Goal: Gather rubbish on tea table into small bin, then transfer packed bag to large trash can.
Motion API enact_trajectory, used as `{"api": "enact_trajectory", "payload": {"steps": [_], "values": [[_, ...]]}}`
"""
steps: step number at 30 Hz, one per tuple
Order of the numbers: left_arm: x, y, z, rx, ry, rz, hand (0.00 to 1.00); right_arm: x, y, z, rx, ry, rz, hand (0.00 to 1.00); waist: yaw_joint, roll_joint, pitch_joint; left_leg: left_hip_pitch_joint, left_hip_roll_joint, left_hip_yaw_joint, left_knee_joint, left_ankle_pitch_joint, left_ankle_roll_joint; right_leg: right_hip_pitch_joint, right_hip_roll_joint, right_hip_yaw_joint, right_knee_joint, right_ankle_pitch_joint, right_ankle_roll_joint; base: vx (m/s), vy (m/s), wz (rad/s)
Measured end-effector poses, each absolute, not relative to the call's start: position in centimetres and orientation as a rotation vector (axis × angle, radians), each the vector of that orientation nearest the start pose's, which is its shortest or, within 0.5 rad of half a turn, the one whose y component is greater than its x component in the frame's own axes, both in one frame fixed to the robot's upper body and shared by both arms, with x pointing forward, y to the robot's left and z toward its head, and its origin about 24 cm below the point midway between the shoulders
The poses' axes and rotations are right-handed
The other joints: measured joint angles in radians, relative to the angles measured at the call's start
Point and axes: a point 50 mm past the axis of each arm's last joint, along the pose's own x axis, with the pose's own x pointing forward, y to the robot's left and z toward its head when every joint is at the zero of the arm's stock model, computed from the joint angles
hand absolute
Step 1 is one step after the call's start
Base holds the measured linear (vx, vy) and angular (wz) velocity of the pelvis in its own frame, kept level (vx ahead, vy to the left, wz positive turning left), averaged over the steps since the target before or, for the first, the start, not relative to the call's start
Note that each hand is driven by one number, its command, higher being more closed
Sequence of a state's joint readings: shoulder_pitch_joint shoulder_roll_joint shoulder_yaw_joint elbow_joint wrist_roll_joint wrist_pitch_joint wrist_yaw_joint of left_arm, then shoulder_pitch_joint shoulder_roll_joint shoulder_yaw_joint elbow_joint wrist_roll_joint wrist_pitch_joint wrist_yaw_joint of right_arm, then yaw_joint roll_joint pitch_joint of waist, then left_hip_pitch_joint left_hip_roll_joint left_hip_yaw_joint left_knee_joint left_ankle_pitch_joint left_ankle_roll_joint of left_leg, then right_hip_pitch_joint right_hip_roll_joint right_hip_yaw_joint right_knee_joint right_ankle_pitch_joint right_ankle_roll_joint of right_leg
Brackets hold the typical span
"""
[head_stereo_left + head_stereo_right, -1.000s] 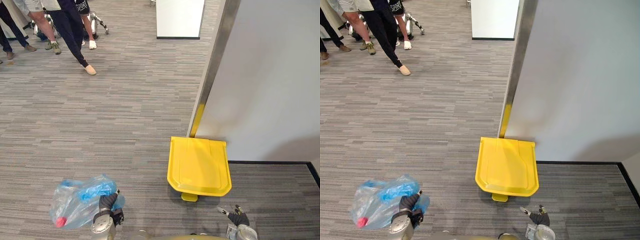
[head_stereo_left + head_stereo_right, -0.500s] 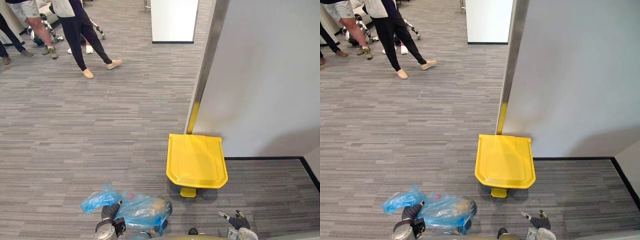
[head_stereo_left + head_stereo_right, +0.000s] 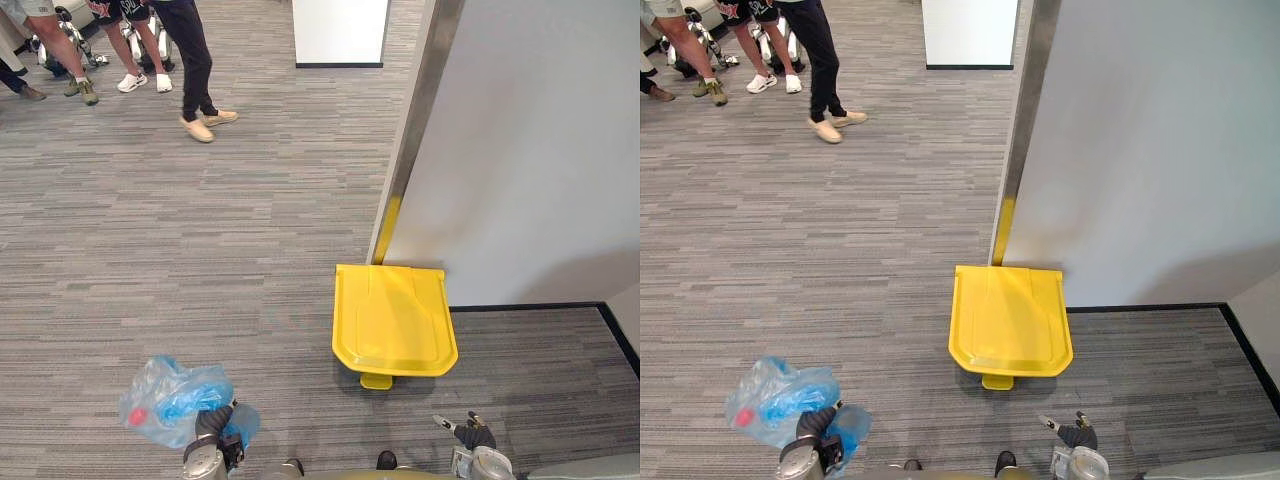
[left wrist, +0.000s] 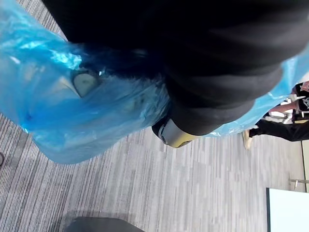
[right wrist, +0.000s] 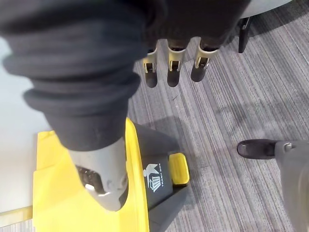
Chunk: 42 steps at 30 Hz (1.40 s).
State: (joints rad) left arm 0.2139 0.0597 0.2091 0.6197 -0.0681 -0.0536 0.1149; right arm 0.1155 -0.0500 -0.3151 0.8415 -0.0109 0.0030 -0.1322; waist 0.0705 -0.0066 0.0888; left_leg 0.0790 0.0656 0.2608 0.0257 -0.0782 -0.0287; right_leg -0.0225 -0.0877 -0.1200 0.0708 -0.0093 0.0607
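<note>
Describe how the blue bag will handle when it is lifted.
The blue bag bunches loosely around the left hand, so it is probably floppy and will swing. Its thin film looks slippery and may tear. The lumpy contents suggest modest weight.

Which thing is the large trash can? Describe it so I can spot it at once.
Find the pale wall on the right with its metal edge; at its foot, on the grey carpet, stands the trash can. Its closed bright yellow lid and yellow pedal facing the robot set it apart from the blue bag at lower left.
</note>
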Motion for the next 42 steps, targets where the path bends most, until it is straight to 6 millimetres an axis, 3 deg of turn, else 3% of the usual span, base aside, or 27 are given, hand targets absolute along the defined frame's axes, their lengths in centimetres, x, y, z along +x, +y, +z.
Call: {"api": "enact_trajectory", "payload": {"steps": [4,6,7,8,9,10,15,16,17,18,19,22,25,29,31,34,37,42], "values": [[12.2,22.7,-11.7,-0.011,0.760,0.422,1.00,11.5,-22.6,-14.0,0.002,0.941,-0.457,0.00,0.002,-0.001,0.001,-0.028,0.007,0.018,0.080,-0.050,0.006,-0.017,-0.003,0.026,0.029,-0.004,0.004,-0.05,0.030,-0.20],[12.5,22.6,-11.4,-0.012,0.737,0.420,1.00,11.9,-22.5,-13.9,0.002,0.932,-0.451,0.00,0.001,-0.007,0.012,-0.066,0.016,0.029,0.161,-0.098,0.010,-0.067,-0.012,0.044,0.117,-0.042,0.012,-0.08,0.023,-0.19],[13.0,22.7,-11.0,-0.011,0.712,0.418,1.00,12.5,-22.6,-13.6,0.002,0.908,-0.449,0.00,0.001,-0.015,0.043,-0.078,0.024,0.023,0.231,-0.161,0.018,-0.100,-0.036,0.041,0.233,-0.086,0.019,-0.10,0.032,-0.12],[13.1,22.6,-10.9,-0.011,0.706,0.417,1.00,12.6,-22.6,-13.4,0.001,0.898,-0.450,0.00,0.000,-0.013,0.057,-0.078,0.024,0.016,0.248,-0.173,0.027,-0.125,-0.040,0.042,0.305,-0.095,0.025,-0.14,0.053,-0.09],[13.4,22.7,-10.7,-0.009,0.697,0.415,1.00,12.8,-22.5,-13.3,0.001,0.886,-0.448,0.00,-0.004,-0.009,0.091,-0.053,0.025,0.014,0.276,-0.194,0.044,-0.230,-0.052,0.036,0.526,-0.102,0.020,-0.07,0.044,-0.11],[13.7,22.6,-10.6,-0.006,0.690,0.406,1.00,12.8,-22.5,-13.3,0.002,0.887,-0.448,0.00,-0.005,-0.016,0.109,-0.041,0.029,0.014,0.302,-0.206,0.061,-0.267,-0.050,0.028,0.563,-0.124,0.009,-0.05,0.021,-0.14],[16.0,22.7,-9.6,0.032,0.629,0.376,1.00,14.3,-22.5,-12.3,-0.036,0.826,-0.435,0.00,-0.003,-0.063,0.148,-0.034,0.035,0.021,0.444,-0.309,0.036,-0.342,-0.017,-0.022,0.288,-0.074,0.033,0.08,-0.092,0.02],[16.4,22.4,-9.5,0.028,0.622,0.368,1.00,14.3,-22.8,-12.2,-0.043,0.820,-0.439,0.00,-0.006,-0.060,0.150,-0.034,0.032,0.009,0.461,-0.326,0.032,-0.341,-0.018,-0.019,0.288,-0.054,0.010,0.21,-0.160,0.24],[17.0,21.5,-9.4,0.008,0.607,0.349,1.00,14.9,-23.7,-11.7,-0.066,0.798,-0.447,0.00,-0.006,-0.037,0.152,-0.029,0.043,-0.014,0.473,-0.348,0.028,-0.339,-0.008,-0.031,0.312,-0.057,0.021,0.23,-0.120,0.15],[17.6,21.1,-9.1,0.000,0.584,0.338,1.00,15.2,-24.3,-11.3,-0.074,0.774,-0.461,0.00,-0.005,-0.013,0.161,-0.029,0.054,-0.027,0.464,-0.354,0.037,-0.340,0.008,-0.030,0.313,-0.063,0.017,0.22,-0.105,0.11],[18.0,21.0,-8.9,0.000,0.573,0.335,1.00,15.5,-24.5,-11.0,-0.073,0.757,-0.472,0.00,-0.005,-0.005,0.167,-0.030,0.057,-0.036,0.457,-0.354,0.036,-0.345,0.015,-0.027,0.322,-0.063,0.016,0.21,-0.106,0.21],[18.6,21.1,-8.4,0.003,0.551,0.332,1.00,14.4,-25.4,-11.0,-0.047,0.765,-0.541,0.00,-0.004,-0.004,0.167,0.010,0.056,-0.089,0.415,-0.361,0.024,-0.361,0.021,-0.025,0.429,-0.106,-0.018,0.25,-0.149,0.39],[18.7,21.1,-8.2,0.004,0.540,0.330,1.00,12.9,-25.8,-11.5,-0.022,0.795,-0.589,0.00,-0.006,-0.001,0.165,0.032,0.067,-0.171,0.403,-0.374,-0.005,-0.374,0.018,-0.068,0.544,-0.219,-0.038,0.26,-0.108,0.32],[18.9,20.9,-8.2,0.001,0.537,0.323,1.00,12.9,-25.3,-11.6,0.001,0.796,-0.587,0.00,-0.012,0.003,0.162,0.011,0.077,-0.229,0.392,-0.367,-0.025,-0.396,0.023,-0.097,0.571,-0.257,-0.053,0.17,-0.073,0.14],[19.0,20.9,-8.0,0.003,0.529,0.321,1.00,13.6,-24.6,-11.6,0.015,0.784,-0.571,0.00,-0.027,0.007,0.159,-0.006,0.087,-0.233,0.389,-0.354,-0.046,-0.402,0.023,-0.110,0.564,-0.256,-0.057,0.12,-0.038,0.13],[19.2,20.6,-7.7,0.007,0.514,0.304,1.00,14.4,-23.6,-11.5,0.001,0.775,-0.516,0.00,-0.029,0.013,0.150,-0.025,0.093,-0.234,0.384,-0.346,-0.043,-0.404,0.023,-0.125,0.538,-0.244,-0.075,0.03,0.009,0.12],[19.3,20.3,-7.2,0.009,0.485,0.283,1.00,16.3,-22.1,-10.3,-0.032,0.696,-0.409,0.00,-0.029,0.018,0.124,-0.060,0.093,-0.236,0.356,-0.334,-0.042,-0.428,0.023,-0.131,0.501,-0.224,-0.075,-0.01,0.017,0.12],[19.4,19.2,-6.8,0.013,0.465,0.221,1.00,21.2,-18.8,-6.3,-0.073,0.470,-0.231,0.00,-0.026,0.024,0.092,-0.091,0.094,-0.253,0.308,-0.302,-0.056,-0.450,0.022,-0.152,0.464,-0.205,-0.072,0.00,-0.009,0.12]]}}
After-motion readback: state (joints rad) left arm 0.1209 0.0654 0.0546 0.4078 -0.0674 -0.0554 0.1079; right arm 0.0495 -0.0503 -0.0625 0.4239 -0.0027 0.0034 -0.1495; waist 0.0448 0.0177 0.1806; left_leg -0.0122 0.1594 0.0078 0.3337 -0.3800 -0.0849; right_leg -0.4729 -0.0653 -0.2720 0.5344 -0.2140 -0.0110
